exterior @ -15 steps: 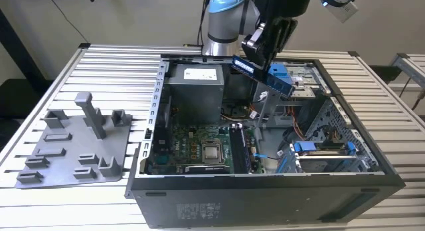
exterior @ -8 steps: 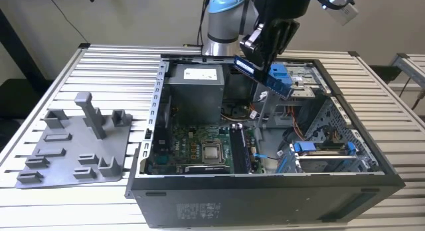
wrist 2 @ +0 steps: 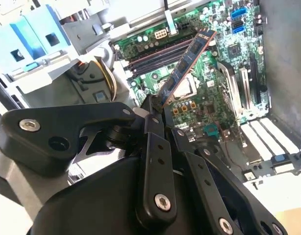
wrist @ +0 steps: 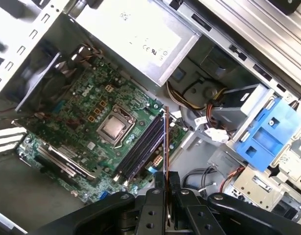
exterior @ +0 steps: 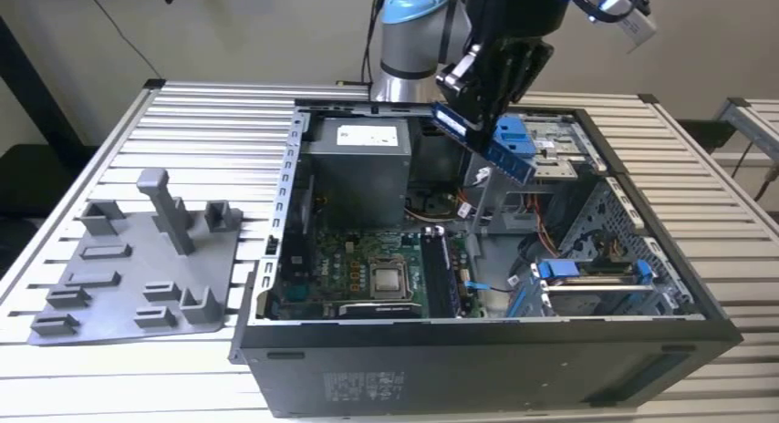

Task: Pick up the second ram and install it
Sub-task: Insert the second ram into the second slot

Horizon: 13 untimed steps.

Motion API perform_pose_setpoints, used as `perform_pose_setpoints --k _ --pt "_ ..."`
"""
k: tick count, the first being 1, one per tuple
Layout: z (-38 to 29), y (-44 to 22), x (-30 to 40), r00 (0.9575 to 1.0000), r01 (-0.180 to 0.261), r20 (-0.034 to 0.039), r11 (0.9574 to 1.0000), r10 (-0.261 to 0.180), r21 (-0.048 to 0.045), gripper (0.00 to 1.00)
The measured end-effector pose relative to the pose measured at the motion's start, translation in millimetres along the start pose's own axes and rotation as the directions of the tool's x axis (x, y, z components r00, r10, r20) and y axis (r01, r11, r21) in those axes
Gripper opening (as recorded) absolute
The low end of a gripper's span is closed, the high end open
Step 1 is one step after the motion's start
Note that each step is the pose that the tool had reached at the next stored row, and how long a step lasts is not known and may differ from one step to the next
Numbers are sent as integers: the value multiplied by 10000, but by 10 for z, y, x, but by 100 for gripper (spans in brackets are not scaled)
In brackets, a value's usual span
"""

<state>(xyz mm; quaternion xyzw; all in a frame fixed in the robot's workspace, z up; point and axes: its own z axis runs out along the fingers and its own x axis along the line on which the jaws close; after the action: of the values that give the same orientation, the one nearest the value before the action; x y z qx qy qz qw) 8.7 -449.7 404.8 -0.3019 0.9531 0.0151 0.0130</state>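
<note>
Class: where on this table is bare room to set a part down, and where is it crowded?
Free: table slats behind and before the fixture, at the exterior view's left. Crowded: the case, with the pincer holding the ram above it.

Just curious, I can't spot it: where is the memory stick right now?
The second ram is clamped in the gripper, above the open computer case, beside the blue drive clips toward the exterior view's right.
</note>
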Motion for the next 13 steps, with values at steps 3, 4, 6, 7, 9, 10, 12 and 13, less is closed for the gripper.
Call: perform_pose_setpoints --k 3,4,6,7,9,10,12,13 --pt "4 -1 1 9993 -361 8 9993 361 12 14" --pt "5 -1 1 9988 -484 11 9988 484 16 14" --pt "8 -1 1 9973 -734 16 9973 734 25 14" --pt "9 -1 1 9963 -857 19 9963 857 29 14" --pt "12 -1 2 9941 -1086 24 9941 1086 36 14" --pt "13 -2 2 9926 -1215 28 9926 1215 40 14" --pt "15 -2 2 9893 -1460 34 9893 1460 48 14" --pt "17 -2 2 9873 -1587 38 9873 1587 51 14"
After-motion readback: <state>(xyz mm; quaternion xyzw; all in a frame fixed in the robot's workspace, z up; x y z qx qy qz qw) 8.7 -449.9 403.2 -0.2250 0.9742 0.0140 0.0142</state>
